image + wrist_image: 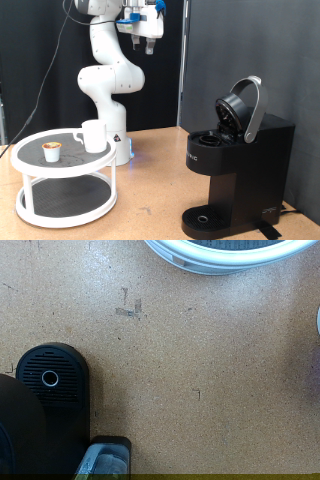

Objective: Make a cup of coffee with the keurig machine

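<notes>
The white mug [93, 135] stands on the top tier of a white round two-tier stand [30, 160] at the exterior view's left. A tiny white pod with a brown top [52, 151] sits beside it. The black keurig machine [240, 170] stands at the exterior view's right with its domed lid raised and its round drip tray [205, 216] bare. My gripper [147, 40] hangs high above the table, between stand and machine, holding nothing that shows. The wrist view looks straight down on the machine's drip tray [50, 380] and the stand's rim [220, 255]; the fingers do not show there.
A wooden tabletop [150, 200] spreads between stand and machine, with a small tape mark [130, 308] on it. A black curtain closes the back. The robot's white base [115, 145] stands just behind the stand.
</notes>
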Controlling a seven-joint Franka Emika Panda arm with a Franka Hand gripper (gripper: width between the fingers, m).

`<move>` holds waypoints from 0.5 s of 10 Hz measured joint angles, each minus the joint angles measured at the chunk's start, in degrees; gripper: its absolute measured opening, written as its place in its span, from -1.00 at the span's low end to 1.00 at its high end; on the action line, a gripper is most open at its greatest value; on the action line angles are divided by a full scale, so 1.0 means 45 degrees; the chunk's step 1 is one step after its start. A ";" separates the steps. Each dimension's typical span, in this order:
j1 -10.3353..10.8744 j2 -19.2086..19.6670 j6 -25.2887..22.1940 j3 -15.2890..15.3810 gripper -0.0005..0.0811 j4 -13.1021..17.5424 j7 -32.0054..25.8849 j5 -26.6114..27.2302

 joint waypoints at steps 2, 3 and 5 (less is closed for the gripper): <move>-0.0039 0.0006 0.0100 -0.0188 0.81 -0.0003 -0.0251 -0.0001; -0.0149 0.0034 0.0182 -0.0498 0.81 -0.0003 -0.0534 -0.0040; -0.0465 0.0204 0.0205 -0.1193 0.81 0.0070 -0.1215 -0.0475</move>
